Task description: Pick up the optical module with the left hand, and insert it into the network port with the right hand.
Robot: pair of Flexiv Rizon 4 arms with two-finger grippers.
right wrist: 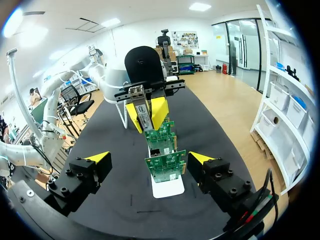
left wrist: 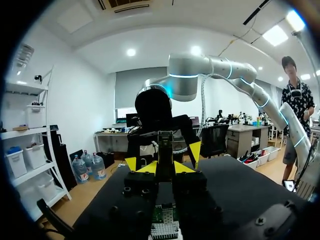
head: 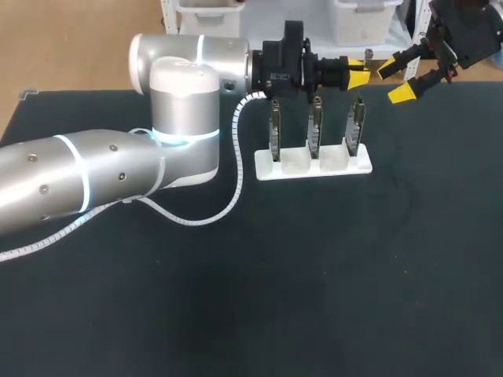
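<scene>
My left gripper (head: pixel 357 75) hangs above the right end of the card stand and is shut on the optical module (right wrist: pixel 143 116), a slim silver piece that sticks out between the yellow fingertips (right wrist: pixel 159 111). In the left wrist view the module (left wrist: pixel 164 147) stands between that gripper's (left wrist: pixel 165 169) tips. My right gripper (head: pixel 394 82) hovers just to the right, facing it, open wide with nothing in it. Three upright green network cards (head: pixel 314 126) sit in a white stand (head: pixel 313 166); from the right wrist they lie ahead of the right gripper (right wrist: pixel 150 159), below the module.
The left arm's silver links (head: pixel 173 133) and its white spiral cable (head: pixel 228 196) cover the table's left and middle. The dark table top (head: pixel 354 275) stretches in front of the stand.
</scene>
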